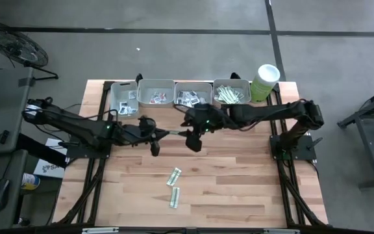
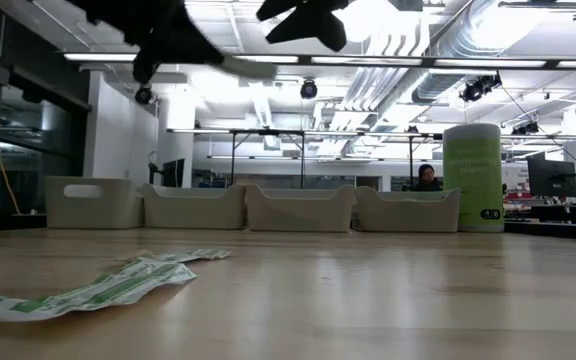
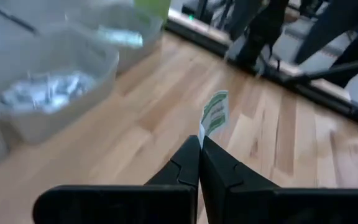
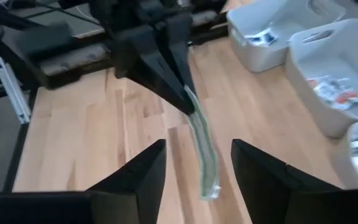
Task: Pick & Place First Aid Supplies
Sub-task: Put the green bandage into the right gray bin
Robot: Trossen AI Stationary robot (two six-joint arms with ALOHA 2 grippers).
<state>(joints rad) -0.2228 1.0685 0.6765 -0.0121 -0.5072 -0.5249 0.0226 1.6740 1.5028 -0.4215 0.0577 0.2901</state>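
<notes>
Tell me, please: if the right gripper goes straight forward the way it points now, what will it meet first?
Most likely the green-white strip sachet, which hangs between the open fingers of the right gripper. Just behind it is the left gripper, shut on the strip's far end. Depth is hard to judge here.

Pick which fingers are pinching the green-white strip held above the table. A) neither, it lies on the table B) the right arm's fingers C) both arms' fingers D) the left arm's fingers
D: the left gripper is shut on the strip, while the right gripper stands open with the strip hanging free between its fingers.
</notes>
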